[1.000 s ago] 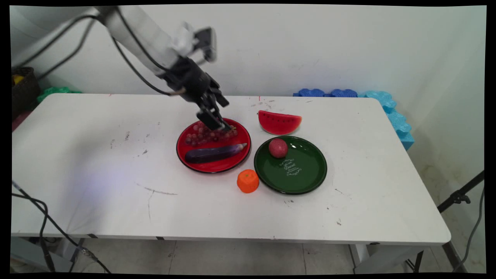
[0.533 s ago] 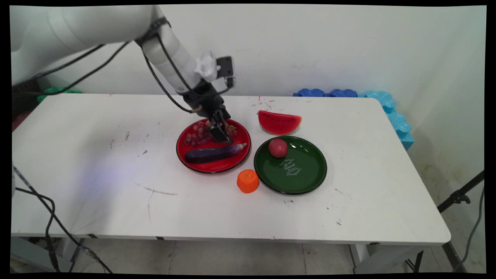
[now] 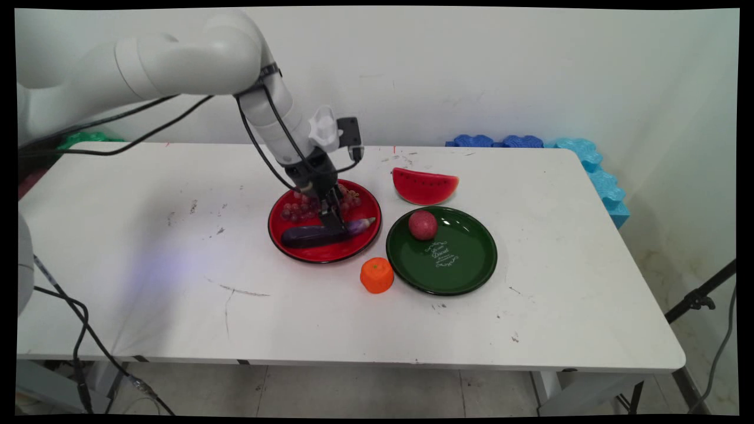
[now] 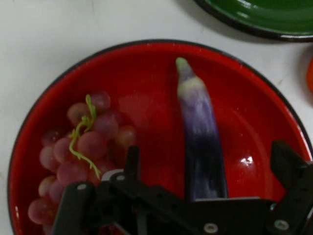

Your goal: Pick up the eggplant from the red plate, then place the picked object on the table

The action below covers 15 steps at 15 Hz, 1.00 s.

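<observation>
1. Pincer (image 3: pixel 333 225) is low over the red plate (image 3: pixel 294 250), spread wide and holding nothing; in the hand view its fingers (image 4: pixel 132 161) stand either side of the eggplant (image 4: pixel 201 142), apart from it
2. Eggplant lies across the plate's near half; the linkage covers its thick end in the hand view
3. Grapes (image 4: pixel 80 147) sit on the plate's far half, partly hidden by the arm in the main view
4. Green plate (image 3: pixel 465 265) carries a red fruit (image 3: pixel 423 225); only its rim shows in the hand view
5. Watermelon slice (image 3: pixel 425 186) and orange (image 3: pixel 377 275) rest on the tabletop (image 3: pixel 147 235)
</observation>
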Tool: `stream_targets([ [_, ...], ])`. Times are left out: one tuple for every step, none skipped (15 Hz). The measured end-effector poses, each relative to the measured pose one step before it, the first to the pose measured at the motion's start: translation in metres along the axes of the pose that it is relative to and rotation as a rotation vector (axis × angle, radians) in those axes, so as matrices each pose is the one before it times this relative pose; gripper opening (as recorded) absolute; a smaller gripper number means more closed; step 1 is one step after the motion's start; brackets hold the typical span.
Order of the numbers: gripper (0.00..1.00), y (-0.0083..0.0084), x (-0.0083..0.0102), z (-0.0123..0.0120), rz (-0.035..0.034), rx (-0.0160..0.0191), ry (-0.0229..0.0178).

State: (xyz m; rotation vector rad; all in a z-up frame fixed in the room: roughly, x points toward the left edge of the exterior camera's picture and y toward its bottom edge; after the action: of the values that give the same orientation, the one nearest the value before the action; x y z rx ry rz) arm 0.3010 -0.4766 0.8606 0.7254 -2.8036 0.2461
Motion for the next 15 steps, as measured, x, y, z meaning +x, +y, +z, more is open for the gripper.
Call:
stream_targets([
  [1.00,-0.00020,-0.00097,0.00448,-0.00396,-0.00103,-0.00730],
  [1.00,-0.00018,-0.00154,0.00478,-0.00468,-0.00143,-0.00881],
  [1.00,0.00013,-0.00131,0.00285,-0.00353,-0.00208,-0.00581],
  [1.00,0.00000,-0.00095,0.00164,-0.00250,-0.00108,-0.00357],
  [1.00,0.00001,-0.00152,0.00200,-0.00235,-0.00168,-0.00485],
  [1.00,-0.00008,-0.00106,0.00121,-0.00136,-0.00101,-0.00316],
  [1.00,-0.00024,-0.00158,0.00140,-0.00177,-0.00100,-0.00409],
  [1.00,0.00685,0.00283,0.00158,0.01483,-0.00506,-0.00191],
  [1.00,-0.00023,-0.00193,0.00126,-0.00323,-0.00182,-0.00346],
  [0.00,-0.00051,-0.00163,0.00073,-0.00019,-0.00137,-0.00185],
  [0.00,-0.00041,-0.00173,0.00058,0.00447,-0.00159,-0.00162],
  [0.00,-0.00030,-0.00210,0.00028,0.01019,-0.00180,-0.00179],
  [0.00,0.00002,-0.00215,-0.00010,0.00994,-0.00152,-0.00200],
  [0.00,0.00010,-0.00252,-0.00009,0.01225,-0.00197,-0.00257],
  [0.00,0.00031,-0.00264,-0.00038,0.01185,-0.00170,-0.00205],
])
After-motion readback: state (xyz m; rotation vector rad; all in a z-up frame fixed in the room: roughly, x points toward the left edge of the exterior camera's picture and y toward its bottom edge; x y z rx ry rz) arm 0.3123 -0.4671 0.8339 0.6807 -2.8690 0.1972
